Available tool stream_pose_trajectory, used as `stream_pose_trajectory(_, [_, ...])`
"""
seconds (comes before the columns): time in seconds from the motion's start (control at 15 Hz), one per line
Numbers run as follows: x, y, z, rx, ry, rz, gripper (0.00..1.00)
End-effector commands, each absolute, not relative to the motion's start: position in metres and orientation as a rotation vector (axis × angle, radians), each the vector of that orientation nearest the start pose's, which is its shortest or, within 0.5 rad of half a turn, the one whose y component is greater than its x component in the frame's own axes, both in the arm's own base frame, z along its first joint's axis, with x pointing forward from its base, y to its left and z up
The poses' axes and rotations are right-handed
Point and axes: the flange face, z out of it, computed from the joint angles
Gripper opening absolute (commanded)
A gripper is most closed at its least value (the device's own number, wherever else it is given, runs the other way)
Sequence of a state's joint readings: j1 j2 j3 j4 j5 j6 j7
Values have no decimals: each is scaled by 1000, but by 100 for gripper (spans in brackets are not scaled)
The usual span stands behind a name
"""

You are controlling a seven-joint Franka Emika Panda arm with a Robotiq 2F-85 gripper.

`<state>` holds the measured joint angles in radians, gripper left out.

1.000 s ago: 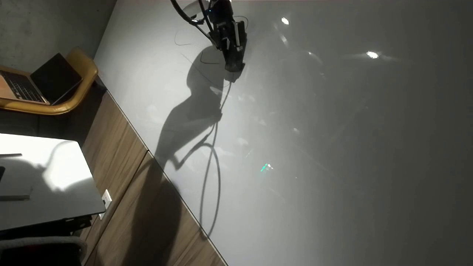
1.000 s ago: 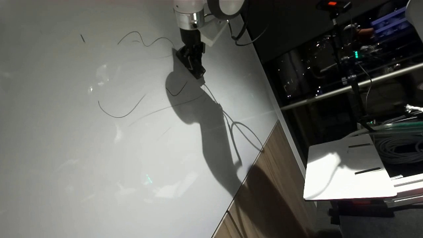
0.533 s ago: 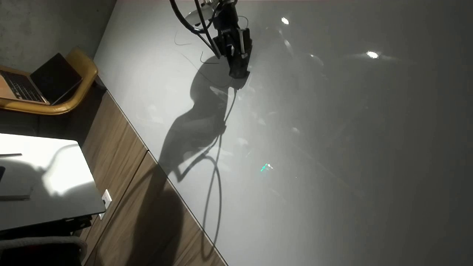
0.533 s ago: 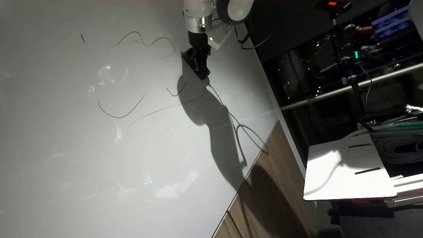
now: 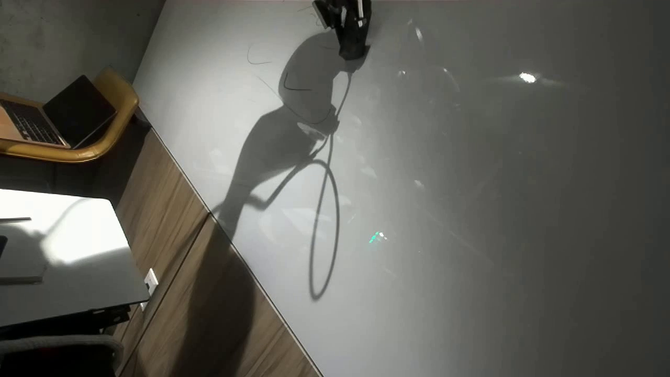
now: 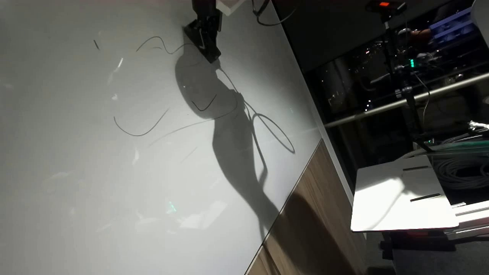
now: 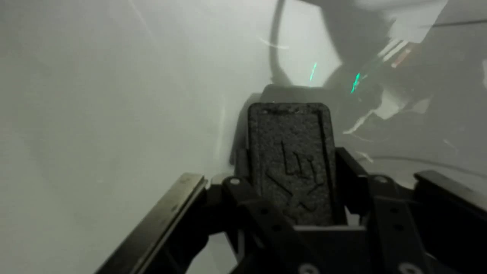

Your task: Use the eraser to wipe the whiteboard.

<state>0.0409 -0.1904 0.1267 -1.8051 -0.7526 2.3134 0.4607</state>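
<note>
The whiteboard (image 5: 471,209) is a large glossy grey-white panel in both exterior views (image 6: 84,183), with reflections and thin dark pen lines (image 6: 141,135). My black gripper (image 7: 293,167) is shut on the eraser (image 7: 289,152), a dark grey oblong block with scratched lines, held between both fingers in the wrist view. In an exterior view my gripper (image 5: 352,50) is near the top edge; it also shows near the top middle (image 6: 212,53), beside a wavy pen line (image 6: 168,51). The eraser is close to the board, its shadow beside it; I cannot tell whether it touches.
Wood panels (image 5: 172,209) run along the whiteboard's lower edge. A small white table (image 6: 397,202) stands beyond them. A laptop (image 5: 78,112) sits on a yellow-brown chair (image 5: 99,149). The arm's shadow (image 6: 237,152) covers part of the board and some pen lines.
My gripper, with the eraser, first shifted slightly down and right in both exterior views. It then moved up, nearer the top edge. The visible pen lines look the same.
</note>
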Motion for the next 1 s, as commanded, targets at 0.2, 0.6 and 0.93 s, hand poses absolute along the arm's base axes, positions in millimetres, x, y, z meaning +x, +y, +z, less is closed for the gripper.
stream_pose_trajectory(0.2, [567, 116, 721, -3226, -141, -1472, 31])
stream_pose_trajectory(0.6, [598, 185, 690, -3260, -237, -1317, 31])
stream_pose_trajectory(0.93, [598, 255, 686, -3276, -382, -1250, 31])
